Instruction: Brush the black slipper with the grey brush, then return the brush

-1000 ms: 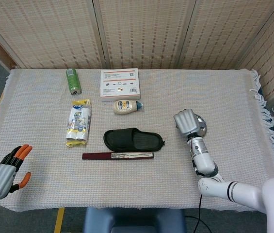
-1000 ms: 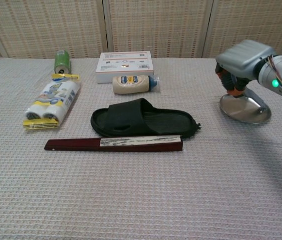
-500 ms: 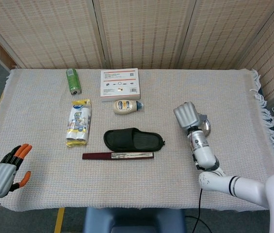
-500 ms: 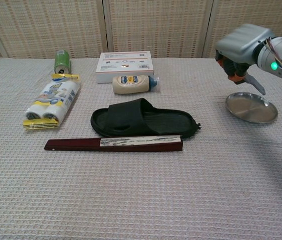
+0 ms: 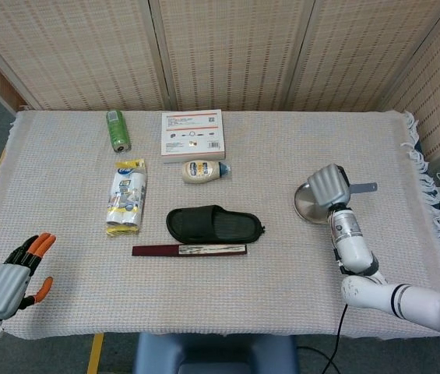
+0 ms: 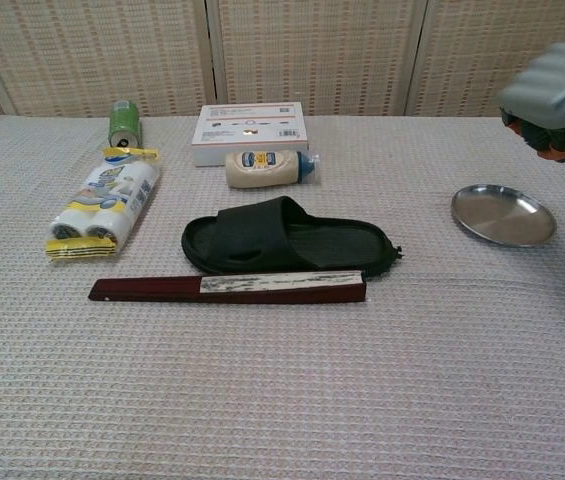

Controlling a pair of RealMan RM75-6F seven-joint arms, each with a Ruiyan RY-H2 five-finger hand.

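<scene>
While the black slipper (image 6: pixel 287 237) lies mid-table, the right hand (image 5: pixel 329 185) grips the grey brush (image 5: pixel 362 187) above a steel plate (image 6: pixel 503 214); the left hand (image 5: pixel 11 274) rests, fingers spread, empty.

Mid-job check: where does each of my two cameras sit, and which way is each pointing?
Head view: high above the near table edge, looking steeply down on the whole table; shows left hand, right hand and its arm.
Chest view: low at the near edge, looking across the tabletop toward the wicker screens; only the right hand shows, at the frame edge.
Shared: black slipper, metal dish, right hand.
</scene>
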